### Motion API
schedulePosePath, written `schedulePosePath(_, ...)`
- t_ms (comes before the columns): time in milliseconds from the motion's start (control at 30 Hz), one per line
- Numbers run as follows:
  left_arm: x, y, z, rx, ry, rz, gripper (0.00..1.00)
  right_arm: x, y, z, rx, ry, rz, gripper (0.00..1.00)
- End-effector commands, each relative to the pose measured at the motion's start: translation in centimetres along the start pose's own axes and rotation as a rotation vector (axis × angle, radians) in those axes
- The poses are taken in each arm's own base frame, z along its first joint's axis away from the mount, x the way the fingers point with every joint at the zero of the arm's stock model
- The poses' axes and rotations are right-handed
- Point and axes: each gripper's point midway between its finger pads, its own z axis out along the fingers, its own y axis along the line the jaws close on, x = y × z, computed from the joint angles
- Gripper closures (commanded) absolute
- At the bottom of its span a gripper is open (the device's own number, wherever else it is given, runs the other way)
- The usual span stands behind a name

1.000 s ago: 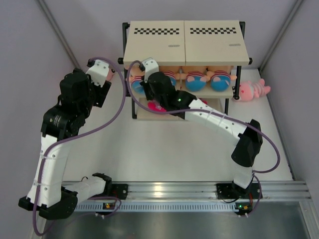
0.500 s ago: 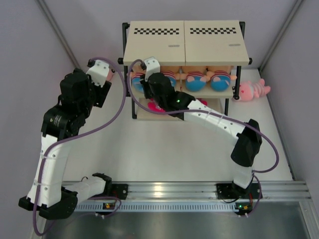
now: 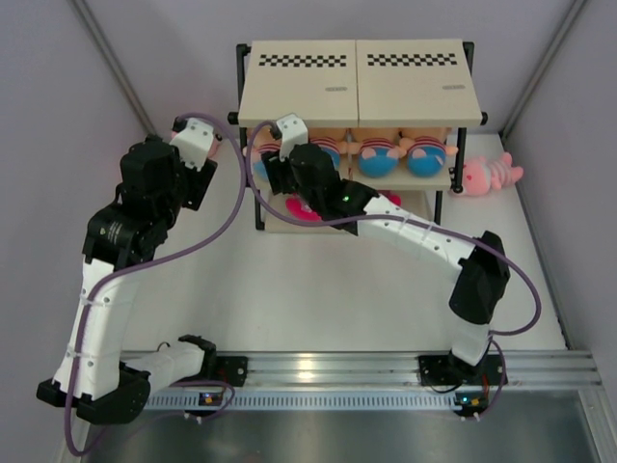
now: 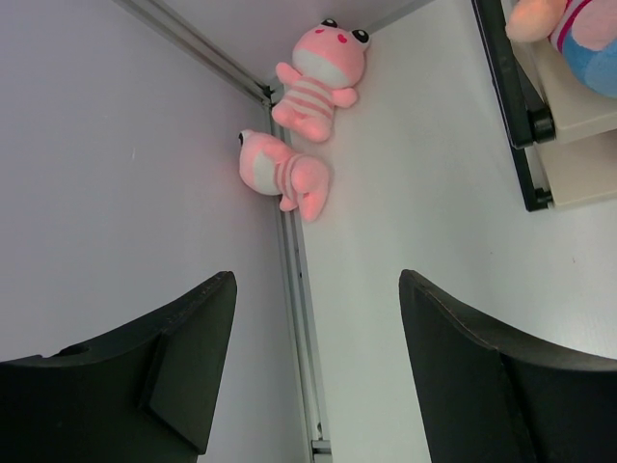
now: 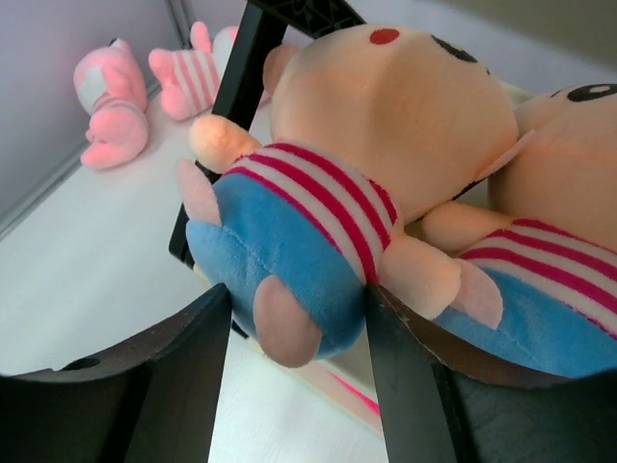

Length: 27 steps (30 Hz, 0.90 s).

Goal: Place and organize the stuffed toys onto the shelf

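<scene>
The shelf [image 3: 357,82] stands at the back of the table. Its middle tier holds peach-faced dolls [image 3: 374,159] in a row. My right gripper [image 5: 294,376] is open at the left end of that tier. Its fingers flank the blue bottom of the leftmost doll [image 5: 318,193], which rests on the board beside a second doll [image 5: 559,260]. My left gripper [image 4: 318,367] is open and empty, pointing into the back left corner. Two pink striped toys [image 4: 318,72] [image 4: 284,174] lie there against the wall. Another pink toy [image 3: 487,176] lies right of the shelf.
Magenta toys [image 3: 304,207] sit on the lowest tier under my right arm. The black shelf post [image 5: 231,106] stands close to my right gripper's left finger. Grey walls close in the table on the left and right, with a metal rail [image 4: 294,289] along the left wall's foot.
My right gripper's jaws have spread apart from shut, to either side of the leftmost doll on the middle tier. The left arm has barely shifted.
</scene>
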Motion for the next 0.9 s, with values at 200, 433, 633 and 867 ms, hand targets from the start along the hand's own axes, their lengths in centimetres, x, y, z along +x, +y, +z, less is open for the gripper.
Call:
schedulePosePath(200, 0.0, -0.4, -0.2, 0.028, -0.017, -0.004, 0.26, -2.2, 1.9, -3.2, -0.174, -0.019, -0.047, 0.30)
schedulePosePath(433, 1.1, -3.7, 0.4, 0.173, -0.011, 0.024, 0.27, -2.9, 1.8, -5.4, -0.217, -0.023, -0.079, 0.27)
schedulePosePath(633, 3.2, -10.3, 1.0, 0.477, -0.010, 0.067, 0.34, -3.2, 0.9, -8.7, -0.243, 0.001, -0.120, 0.26)
schedulePosePath(867, 2.3, -14.9, 2.8, 0.675, -0.030, 0.069, 0.44, -2.6, -2.3, -16.1, -0.231, 0.051, -0.079, 0.25)
